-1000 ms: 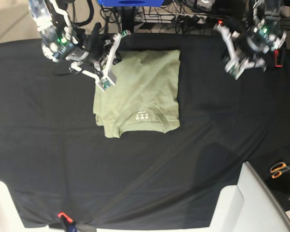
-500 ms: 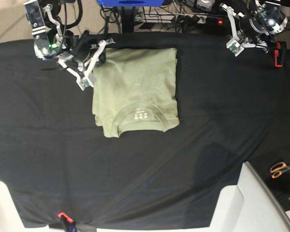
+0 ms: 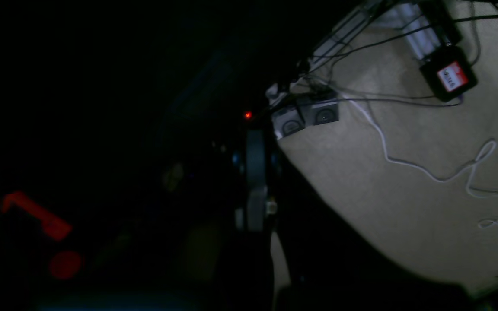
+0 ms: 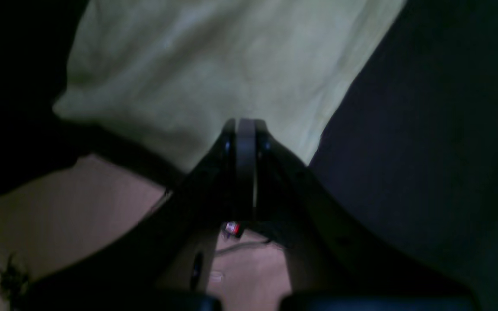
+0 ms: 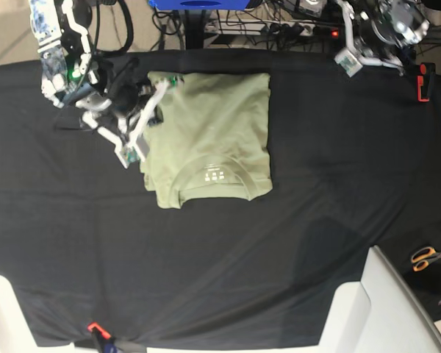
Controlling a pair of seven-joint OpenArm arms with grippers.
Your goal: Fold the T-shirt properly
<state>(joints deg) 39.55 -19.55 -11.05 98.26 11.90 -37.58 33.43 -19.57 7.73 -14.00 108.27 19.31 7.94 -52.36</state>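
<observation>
Right gripper (image 5: 136, 140) closed on nothing, jaws pressed together, hovering just beside the left edge of the T-shirt (image 5: 209, 136); left gripper (image 5: 349, 59) likewise closed and empty, parked well apart near the far edge of the worktop (image 5: 338, 184). One T-shirt only, folded into a compact rectangle with collar and white label marks facing the near side, lying flat on the black cloth toward the far middle. Probably finished or nearly so, hence both arms clear of the fabric. One pair of orange-handled scissors (image 5: 426, 257) off to the side; two grippers, neither holding cloth.
</observation>
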